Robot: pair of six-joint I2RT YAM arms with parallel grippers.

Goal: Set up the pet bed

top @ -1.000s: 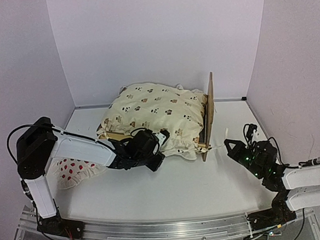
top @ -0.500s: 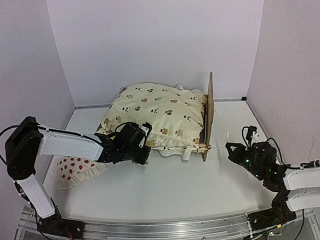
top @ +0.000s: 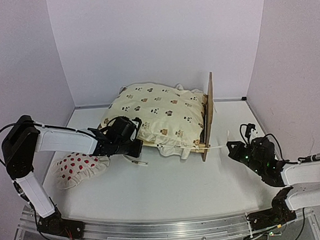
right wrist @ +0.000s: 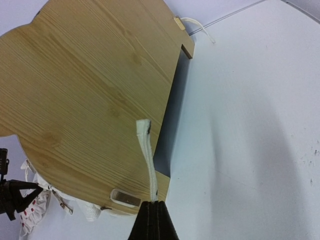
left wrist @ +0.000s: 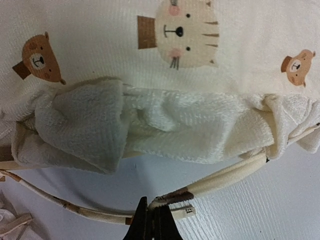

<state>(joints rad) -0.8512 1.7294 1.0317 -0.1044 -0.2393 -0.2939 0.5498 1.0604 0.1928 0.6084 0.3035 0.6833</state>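
1. Top view: the pet bed [top: 207, 133] sits at the back middle of the tabletop [top: 187, 189], with its headboard [top: 209, 94] upright and facing the right edge. The quilt [top: 159, 112] is heaped over the bed, and the pillow [top: 78, 167] lies apart near the left edge. Your left hand [top: 132, 149] is at the bed's near side, and your right hand [top: 232, 148] is just beside the headboard. I count one bed, one quilt, one pillow and two hands.

2. Left wrist view: the left hand [left wrist: 152, 212] is fully closed, pinching a cream tie [left wrist: 225, 177] below the quilt's ruffle [left wrist: 165, 127]. The pinch is thin and right at the tie's end. A sharp tug could pull the tie free, or drag the quilt off the frame.

3. Right wrist view: the right hand [right wrist: 152, 210] is also fully closed, on a white strap [right wrist: 146, 160] that comes round the near edge of the headboard [right wrist: 90, 90]. A second strap [right wrist: 197, 27] hangs at the far corner, so two show here. If you pull outward while the left hand pulls the other way, you could tip the headboard or skid the whole bed.
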